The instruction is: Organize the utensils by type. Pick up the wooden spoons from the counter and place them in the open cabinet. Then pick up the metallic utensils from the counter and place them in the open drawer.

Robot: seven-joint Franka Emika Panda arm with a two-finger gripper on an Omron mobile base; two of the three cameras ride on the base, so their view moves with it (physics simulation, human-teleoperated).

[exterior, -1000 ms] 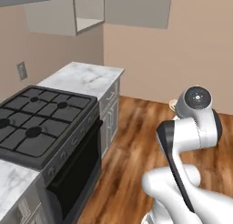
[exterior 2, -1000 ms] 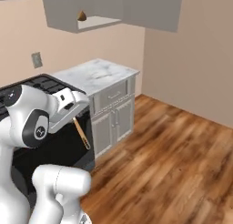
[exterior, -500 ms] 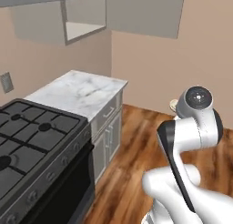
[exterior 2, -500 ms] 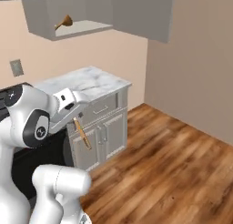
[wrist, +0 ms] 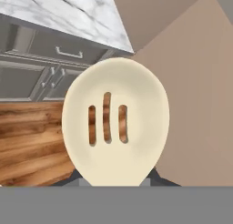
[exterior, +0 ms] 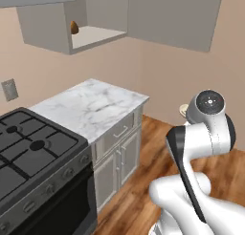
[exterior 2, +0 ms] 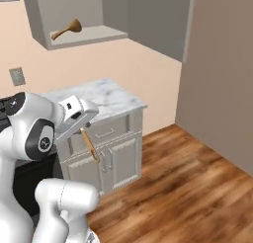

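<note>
Jaws nearly closed on the brown handle of a pale slotted spoon (wrist: 116,123), which hangs just below them, the counter (exterior 2: 106,96) just beyond. A wooden spoon (exterior 2: 65,29) lies in the cabinet (exterior 2: 89,37) well above; drawer delivery apparently still to do.

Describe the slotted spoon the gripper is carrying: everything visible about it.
The slotted spoon has a broad, cream-coloured oval bowl cut by three narrow upright slots, the middle one longest. In the right base view its orange-brown, wooden-looking handle hangs down from the gripper, slanting a little, in the air in front of the grey cabinet fronts. The gripper is shut on the handle; nothing else touches the spoon. In the hand view the bowl faces the camera, over the wood floor.
</note>
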